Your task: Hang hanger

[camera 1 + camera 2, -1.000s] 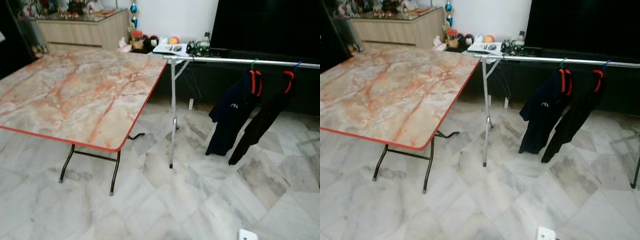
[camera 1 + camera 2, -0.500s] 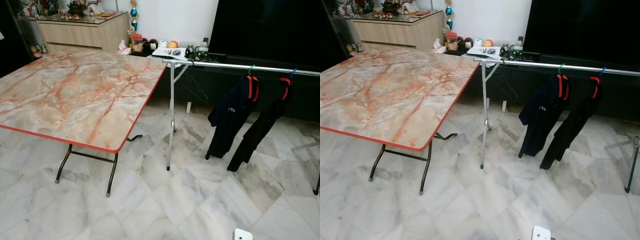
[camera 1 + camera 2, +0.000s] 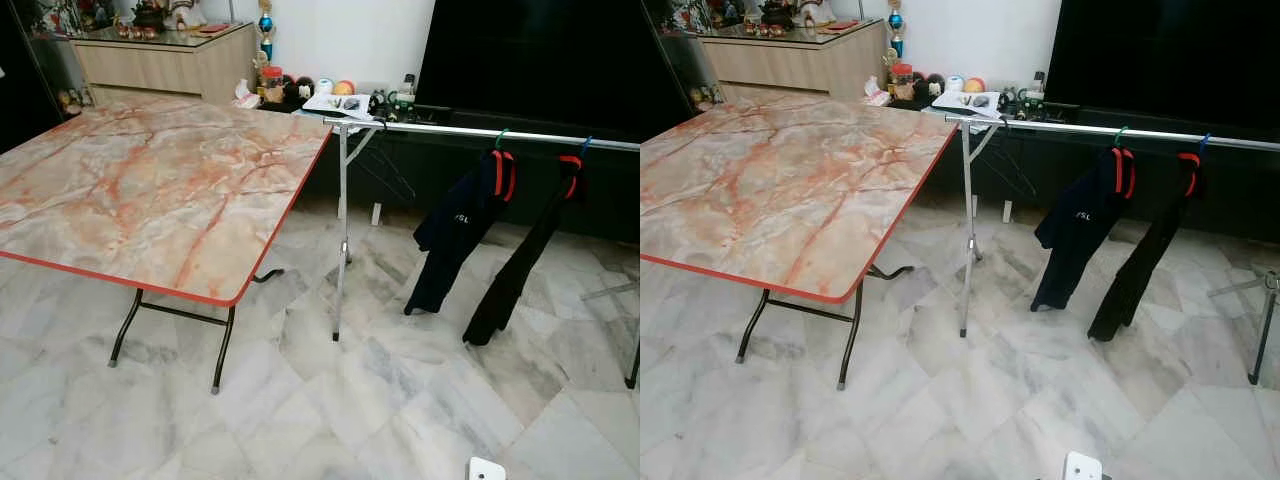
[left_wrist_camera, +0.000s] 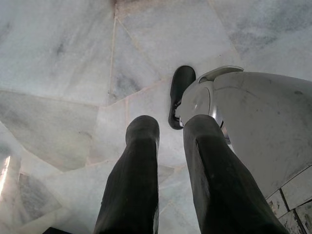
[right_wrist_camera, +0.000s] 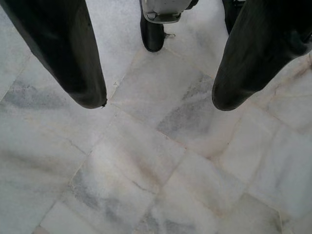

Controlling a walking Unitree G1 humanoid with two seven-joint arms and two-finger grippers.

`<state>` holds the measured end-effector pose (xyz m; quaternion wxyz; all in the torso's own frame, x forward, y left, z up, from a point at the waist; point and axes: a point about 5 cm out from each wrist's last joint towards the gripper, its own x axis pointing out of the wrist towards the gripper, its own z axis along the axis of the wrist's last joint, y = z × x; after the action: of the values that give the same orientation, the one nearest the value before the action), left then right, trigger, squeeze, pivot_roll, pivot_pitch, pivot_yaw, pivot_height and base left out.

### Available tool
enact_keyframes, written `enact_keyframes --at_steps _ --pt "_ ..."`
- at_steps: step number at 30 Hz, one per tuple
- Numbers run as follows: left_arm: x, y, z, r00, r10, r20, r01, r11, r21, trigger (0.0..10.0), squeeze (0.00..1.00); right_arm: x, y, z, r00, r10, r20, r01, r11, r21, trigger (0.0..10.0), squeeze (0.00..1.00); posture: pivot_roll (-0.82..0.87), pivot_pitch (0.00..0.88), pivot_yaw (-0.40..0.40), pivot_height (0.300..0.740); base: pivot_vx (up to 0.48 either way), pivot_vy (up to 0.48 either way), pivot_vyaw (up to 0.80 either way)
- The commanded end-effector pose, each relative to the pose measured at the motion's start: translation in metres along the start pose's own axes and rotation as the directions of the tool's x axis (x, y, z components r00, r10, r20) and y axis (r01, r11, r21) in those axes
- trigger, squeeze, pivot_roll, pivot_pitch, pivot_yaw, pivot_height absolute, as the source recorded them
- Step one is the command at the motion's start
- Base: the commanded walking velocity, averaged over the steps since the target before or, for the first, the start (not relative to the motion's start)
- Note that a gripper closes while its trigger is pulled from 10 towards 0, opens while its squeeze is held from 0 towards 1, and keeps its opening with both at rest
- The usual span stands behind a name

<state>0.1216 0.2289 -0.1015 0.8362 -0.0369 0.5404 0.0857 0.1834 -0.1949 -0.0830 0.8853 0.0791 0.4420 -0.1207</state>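
Observation:
A silver clothes rail (image 3: pixel 480 131) stands ahead on the right, its left post (image 3: pixel 341 250) on the marble floor. Two dark garments hang from it on hangers with red shoulders: one (image 3: pixel 455 235) from a green hook, the other (image 3: pixel 520 265) from a blue hook. Thin dark wire hangers (image 3: pixel 385 170) seem to hang below the rail near the post. My left gripper (image 4: pixel 170 126) hangs over the floor by my foot, fingers close together with nothing between them. My right gripper (image 5: pixel 158 100) also hangs above the floor, open and holding nothing.
A large marble-patterned folding table (image 3: pixel 150 190) with a red edge fills the left. A wooden sideboard (image 3: pixel 170 60) and a big dark screen (image 3: pixel 530 50) stand at the back. A small white part of my own arm shows at the bottom edge.
The whole view has shifted slightly as the camera moved. The two garments sway on the rail, their lower ends swinging apart.

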Motion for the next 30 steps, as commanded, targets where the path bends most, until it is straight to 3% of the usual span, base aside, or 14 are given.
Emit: enact_keyframes --at_steps 1,30 --pt "0.0033 -0.023 0.0423 0.985 -0.102 0.136 0.09 0.992 0.09 10.0 0.0 -0.0022 0.0078 -0.0094 0.991 0.132 -0.019 -0.132 0.991 0.023 10.0 0.0 0.14 0.0 0.008 0.74 0.0 0.0 0.0" --pt "0.0027 -0.021 0.0492 0.98 -0.105 0.169 0.087 0.99 0.107 10.0 0.0 -0.0023 0.0035 -0.008 0.991 0.131 -0.003 -0.13 0.989 0.075 10.0 0.0 0.15 0.0 0.013 0.74 0.0 -0.017 -0.02"
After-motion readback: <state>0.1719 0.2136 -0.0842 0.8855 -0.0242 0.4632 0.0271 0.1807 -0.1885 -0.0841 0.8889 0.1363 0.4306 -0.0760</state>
